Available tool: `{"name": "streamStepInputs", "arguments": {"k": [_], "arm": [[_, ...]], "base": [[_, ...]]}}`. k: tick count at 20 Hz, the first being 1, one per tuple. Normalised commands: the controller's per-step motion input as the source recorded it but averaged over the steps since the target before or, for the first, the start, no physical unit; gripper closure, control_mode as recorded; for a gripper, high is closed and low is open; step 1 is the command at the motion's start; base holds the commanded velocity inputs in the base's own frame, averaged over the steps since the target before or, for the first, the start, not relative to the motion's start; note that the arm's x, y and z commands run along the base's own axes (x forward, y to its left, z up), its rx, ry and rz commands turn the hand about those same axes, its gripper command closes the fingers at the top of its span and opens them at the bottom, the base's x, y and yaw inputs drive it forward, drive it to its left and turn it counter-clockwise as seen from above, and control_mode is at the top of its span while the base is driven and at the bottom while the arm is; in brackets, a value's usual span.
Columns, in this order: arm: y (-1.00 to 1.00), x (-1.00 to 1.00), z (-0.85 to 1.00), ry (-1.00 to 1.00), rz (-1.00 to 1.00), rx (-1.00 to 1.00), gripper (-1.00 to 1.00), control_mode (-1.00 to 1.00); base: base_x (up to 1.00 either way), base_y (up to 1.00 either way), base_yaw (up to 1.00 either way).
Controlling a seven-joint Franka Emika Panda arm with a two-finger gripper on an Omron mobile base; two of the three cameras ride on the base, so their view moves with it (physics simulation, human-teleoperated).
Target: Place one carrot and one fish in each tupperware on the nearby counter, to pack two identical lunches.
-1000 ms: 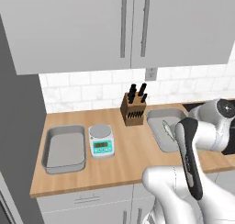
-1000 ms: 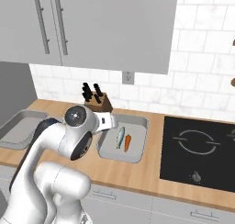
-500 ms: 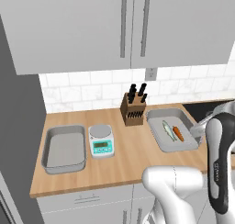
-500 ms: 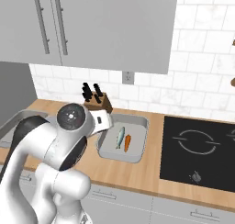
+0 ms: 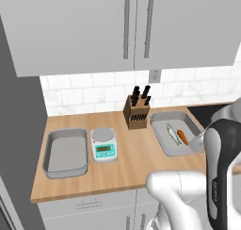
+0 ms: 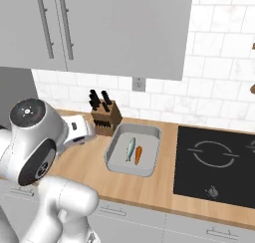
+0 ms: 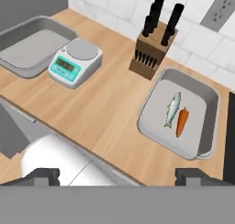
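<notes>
The tool [image 7: 117, 175] is spread wide, holding nothing, high above the counter [image 7: 105, 108]. The far left tupperware [image 7: 32, 46] is empty; a second carrot or fish may slip in transport.

base cams flank arm; all share counter [image 5: 132, 153].

The white arm rises close to the base and folds back on itself, its big rounded joints bulking in the foreground of both base views. In the right base view the hand reaches out level from behind the large dark-capped elbow. In the hand view the gripper [image 7: 118, 176] looks steeply downward, its two dark fingertips [image 7: 42, 176] standing far apart at the bottom corners, jaws spread wide with nothing between them and touching nothing.
</notes>
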Motion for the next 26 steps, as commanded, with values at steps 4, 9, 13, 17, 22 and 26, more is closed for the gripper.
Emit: {"name": "streamStepInputs", "arguments": {"k": [4,9,13,17,22,26], "arm": [[0.19,-0.42,-0.28,0.0,-0.02,-0.05,-1.0,1.0],[0.0,0.0,0.0,0.0,0.0,0.0,-1.0,1.0],[0.0,0.0,0.0,0.0,0.0,0.0,-1.0,1.0],[0.0,0.0,0.0,0.0,0.0,0.0,-1.0,1.0],[0.0,0.0,0.0,0.0,0.0,0.0,-1.0,1.0],[0.0,0.0,0.0,0.0,0.0,0.0,-1.0,1.0]], "base": [[-0.48,0.21,-0.01],[-1.0,0.42,-0.02],[-1.0,0.77,0.04],[-1.0,0.98,0.26],[-0.61,1.0,0.63],[-0.42,1.0,0.66]]}}
